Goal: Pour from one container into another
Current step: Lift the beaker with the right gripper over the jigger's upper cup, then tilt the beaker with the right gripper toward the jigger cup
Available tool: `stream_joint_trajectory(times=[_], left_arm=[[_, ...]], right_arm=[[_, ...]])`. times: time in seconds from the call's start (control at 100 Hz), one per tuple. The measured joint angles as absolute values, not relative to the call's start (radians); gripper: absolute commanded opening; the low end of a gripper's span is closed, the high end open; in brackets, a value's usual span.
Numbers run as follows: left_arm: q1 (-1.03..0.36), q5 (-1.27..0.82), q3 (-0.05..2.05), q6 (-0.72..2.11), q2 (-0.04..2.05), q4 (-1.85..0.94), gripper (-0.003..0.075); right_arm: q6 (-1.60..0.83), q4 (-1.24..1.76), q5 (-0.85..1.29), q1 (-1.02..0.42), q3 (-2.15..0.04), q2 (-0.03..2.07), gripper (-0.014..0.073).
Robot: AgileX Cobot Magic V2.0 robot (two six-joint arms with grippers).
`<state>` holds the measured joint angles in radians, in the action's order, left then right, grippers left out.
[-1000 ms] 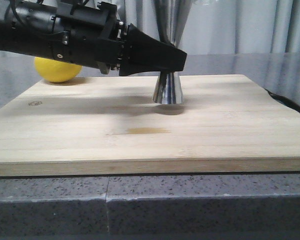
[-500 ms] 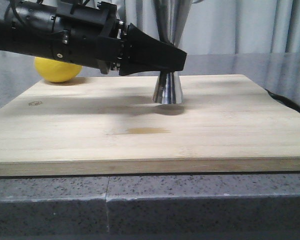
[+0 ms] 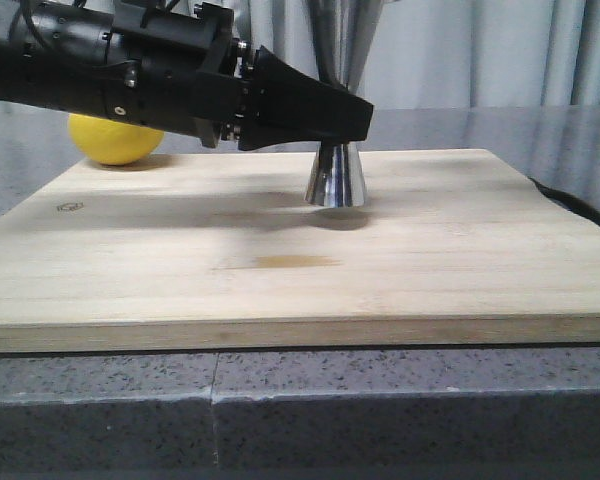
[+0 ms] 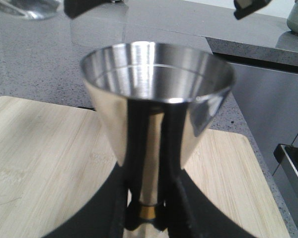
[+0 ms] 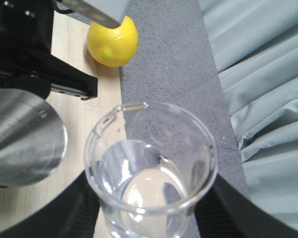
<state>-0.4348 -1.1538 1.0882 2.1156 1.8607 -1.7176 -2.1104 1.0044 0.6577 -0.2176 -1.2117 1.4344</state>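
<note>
Partly hidden: jigger [image 3: 336,175] waist behind left gripper [image 3: 355,118]; top cropped

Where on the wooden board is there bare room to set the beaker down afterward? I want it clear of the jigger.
The cutting board is bare across its front half and whole right side, apart from a small stain. It is crowded at back centre, where the left gripper clamps the jigger, and back left by the lemon.

Jigger [image 3: 336,180] held just above board [image 3: 280,250], lemon [image 3: 115,140] behind-left
</note>
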Motion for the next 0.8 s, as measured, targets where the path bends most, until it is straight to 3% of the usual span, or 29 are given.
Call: stream_joint_trajectory(times=[0.8], left_arm=[[-0.435, -1.154, 1.088, 2.116, 1.861, -1.749, -0.0019]], right_arm=[[-2.220, 0.989, 0.701, -0.219, -1.246, 1.434, 0.0204]])
